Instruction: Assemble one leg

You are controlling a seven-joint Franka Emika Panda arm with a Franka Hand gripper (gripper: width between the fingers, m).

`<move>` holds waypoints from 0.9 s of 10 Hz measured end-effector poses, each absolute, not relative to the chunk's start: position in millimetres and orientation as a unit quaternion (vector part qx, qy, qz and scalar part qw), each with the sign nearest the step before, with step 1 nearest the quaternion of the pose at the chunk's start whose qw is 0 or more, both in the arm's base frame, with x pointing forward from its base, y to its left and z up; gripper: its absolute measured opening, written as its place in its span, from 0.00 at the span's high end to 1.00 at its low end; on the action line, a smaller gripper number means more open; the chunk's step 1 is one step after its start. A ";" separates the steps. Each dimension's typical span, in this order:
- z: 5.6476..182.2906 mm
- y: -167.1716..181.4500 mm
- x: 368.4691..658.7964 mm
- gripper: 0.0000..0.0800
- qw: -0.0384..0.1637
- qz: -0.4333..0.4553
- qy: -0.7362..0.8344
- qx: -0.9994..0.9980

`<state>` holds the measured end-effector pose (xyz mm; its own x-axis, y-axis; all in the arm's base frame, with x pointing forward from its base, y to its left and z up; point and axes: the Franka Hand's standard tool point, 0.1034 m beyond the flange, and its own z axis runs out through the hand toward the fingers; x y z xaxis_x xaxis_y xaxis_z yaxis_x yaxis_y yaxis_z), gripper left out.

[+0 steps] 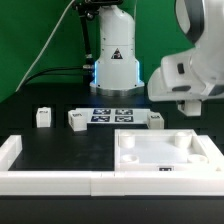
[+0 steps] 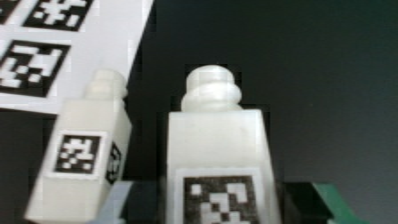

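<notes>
A white leg point(image 2: 221, 140) with a marker tag on its face stands between my fingers in the wrist view, its rounded peg end pointing away from the camera. My gripper point(image 2: 224, 205) is shut on it, with dark pads against both of its sides. In the exterior view my gripper point(image 1: 190, 110) is low over the table at the right and this leg shows below it. A second leg point(image 2: 89, 150) stands close beside it, and shows in the exterior view point(image 1: 157, 121). Two more legs point(image 1: 42, 117) point(image 1: 77, 119) stand on the exterior view's left.
The marker board point(image 1: 112, 115) lies in the middle, in front of the robot base; it also shows in the wrist view point(image 2: 54, 45). The large white square panel point(image 1: 150, 160) lies at the front right. White border rails point(image 1: 55, 181) run along the front and left.
</notes>
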<state>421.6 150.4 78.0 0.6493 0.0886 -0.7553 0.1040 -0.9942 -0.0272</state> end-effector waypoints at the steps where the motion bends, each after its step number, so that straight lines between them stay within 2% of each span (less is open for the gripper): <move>1: 84.2 154.2 427.1 0.64 0.007 -0.404 0.057 0.913; 3: 75.7 158.3 440.0 0.64 -0.001 -0.350 0.055 0.935; 7: 79.6 157.6 446.2 0.64 -0.020 -0.151 0.051 0.987; 9: 87.4 144.3 449.7 0.64 -0.027 -0.057 0.030 0.998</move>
